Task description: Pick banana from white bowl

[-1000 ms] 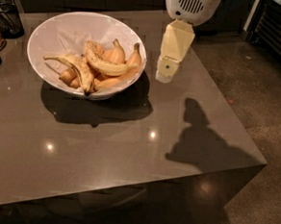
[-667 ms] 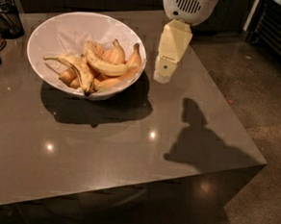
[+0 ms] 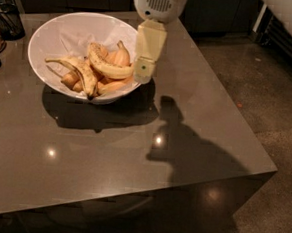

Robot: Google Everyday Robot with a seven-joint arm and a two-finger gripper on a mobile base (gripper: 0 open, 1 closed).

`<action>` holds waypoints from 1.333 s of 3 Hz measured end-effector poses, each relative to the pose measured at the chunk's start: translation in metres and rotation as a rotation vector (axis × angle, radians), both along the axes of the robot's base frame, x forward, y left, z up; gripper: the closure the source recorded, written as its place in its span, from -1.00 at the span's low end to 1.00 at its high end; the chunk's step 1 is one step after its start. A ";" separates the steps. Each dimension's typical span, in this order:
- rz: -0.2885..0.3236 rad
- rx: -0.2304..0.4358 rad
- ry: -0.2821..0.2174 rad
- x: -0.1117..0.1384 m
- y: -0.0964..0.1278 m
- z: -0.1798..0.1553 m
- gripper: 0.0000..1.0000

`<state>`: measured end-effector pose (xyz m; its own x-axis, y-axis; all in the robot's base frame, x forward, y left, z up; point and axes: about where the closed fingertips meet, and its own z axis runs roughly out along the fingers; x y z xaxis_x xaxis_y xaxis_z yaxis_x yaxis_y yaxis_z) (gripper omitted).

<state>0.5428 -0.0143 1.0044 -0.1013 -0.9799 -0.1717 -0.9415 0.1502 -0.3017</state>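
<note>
No text, label, brand, number or sign can be read anywhere in the view.

Surfaces checked:
- The white bowl (image 3: 62, 30), near the far left corner of the desk (image 3: 132, 167), carries no marking.
- The banana (image 3: 107, 65) shows brown speckles only, and no sticker can be made out.
- The gripper (image 3: 142, 77) hangs at the bowl's right rim, towards the desk's far edge. It is pale yellow, with one small dark dot that is not a character.
- The white arm housing (image 3: 159, 1) above it shows a slotted grille and no lettering.
</note>
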 end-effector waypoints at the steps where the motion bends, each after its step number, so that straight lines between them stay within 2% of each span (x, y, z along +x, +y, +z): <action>1: -0.004 0.011 -0.014 0.002 0.001 0.001 -1.00; 2: 0.016 0.052 0.006 0.006 0.013 -0.004 -1.00; 3: 0.057 0.069 0.051 0.010 0.036 -0.015 -1.00; 4: 0.091 0.069 0.073 0.011 0.053 -0.021 -1.00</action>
<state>0.5540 0.0386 0.9829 -0.0275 -0.9718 -0.2340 -0.9712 0.0814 -0.2241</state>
